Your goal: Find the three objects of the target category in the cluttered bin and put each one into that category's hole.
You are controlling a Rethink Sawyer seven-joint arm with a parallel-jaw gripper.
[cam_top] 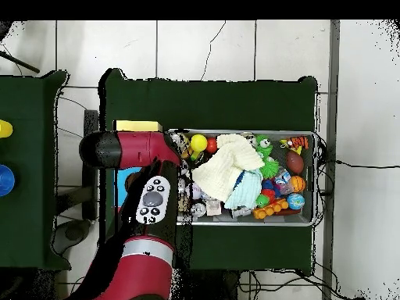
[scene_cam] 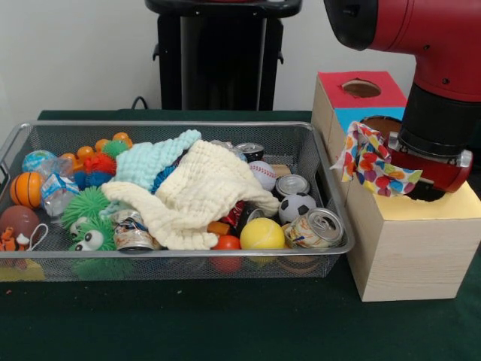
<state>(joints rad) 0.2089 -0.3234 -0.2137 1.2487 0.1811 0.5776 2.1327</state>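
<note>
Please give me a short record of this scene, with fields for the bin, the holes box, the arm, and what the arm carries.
bin: wire mesh bin filled with balls, cans, spiky toys and two cloths
top of clutter: cream cloth, light blue cloth behind it
box: wooden box beside the bin, with red, blue and yellow tops
arm: gripper over the box
carried: colourful spotted cloth hanging at the gripper
fingers: hidden

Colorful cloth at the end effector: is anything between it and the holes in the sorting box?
Nothing visible blocks it. The colorful cloth hangs at the end effector, over the box, next to the blue section's hole. The arm hides part of the box top, so the yellow section's hole is only partly seen.
</note>
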